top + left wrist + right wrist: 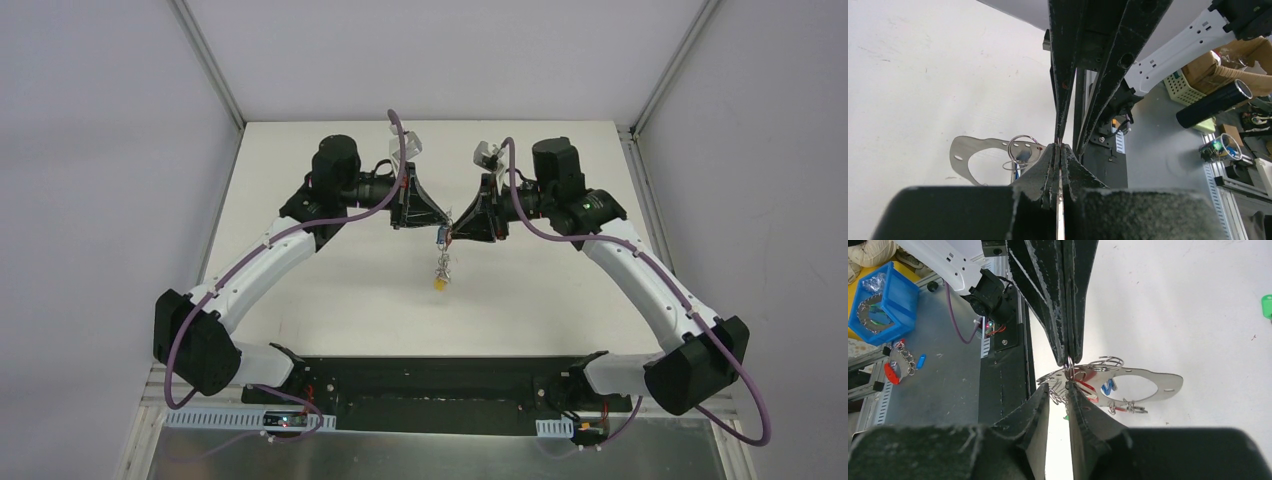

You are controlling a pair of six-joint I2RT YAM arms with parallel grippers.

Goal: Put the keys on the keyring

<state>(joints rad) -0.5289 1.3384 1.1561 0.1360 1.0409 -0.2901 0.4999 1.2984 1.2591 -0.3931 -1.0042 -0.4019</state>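
The keyring [1168, 386] shows as a flat grey metal loop with a big hole and small holes round its rim. It hangs in the air between both grippers and also shows in the left wrist view [960, 150]. Keys with red [1088, 388] and blue [1107, 386] tags hang from it on small split rings. In the top view a yellow tag [439, 284] dangles lowest. My left gripper [1060, 146] is shut on the loop's edge. My right gripper [1059, 386] faces it tip to tip, jaws slightly apart, with split rings between them.
One green-tagged key [1267, 306] lies apart on the white table [330, 300]. Beyond the table's near edge are a black base rail [440, 380], a blue bin [880, 305] and a black cylinder [1213, 102].
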